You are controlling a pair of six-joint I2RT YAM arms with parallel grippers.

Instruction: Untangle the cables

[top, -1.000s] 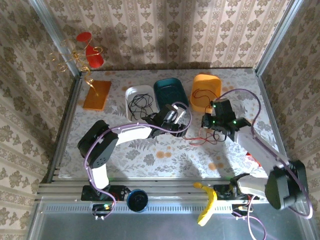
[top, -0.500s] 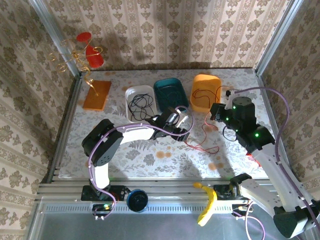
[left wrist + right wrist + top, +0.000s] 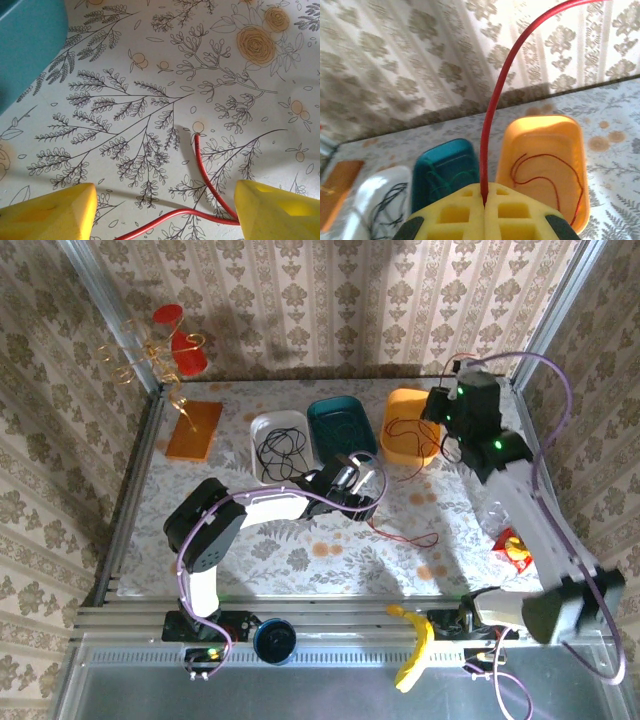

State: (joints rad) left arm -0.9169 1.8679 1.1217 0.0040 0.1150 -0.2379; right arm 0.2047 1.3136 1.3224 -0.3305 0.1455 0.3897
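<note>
Floral-print table (image 3: 300, 550): white bin (image 3: 280, 416), teal bin (image 3: 340, 401), orange bin (image 3: 400, 400) in a row at back. Orange board (image 3: 194, 428) far left. Red cable (image 3: 198, 160) end lies mid-table.

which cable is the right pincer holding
The red cable, clamped in the right pincer; the black cable lies in the white bin, the green cable in the teal bin.

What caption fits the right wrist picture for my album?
Right pincer, shut on the red cable, faces a white bin, a teal bin and an orange bin holding more red cable.
</note>
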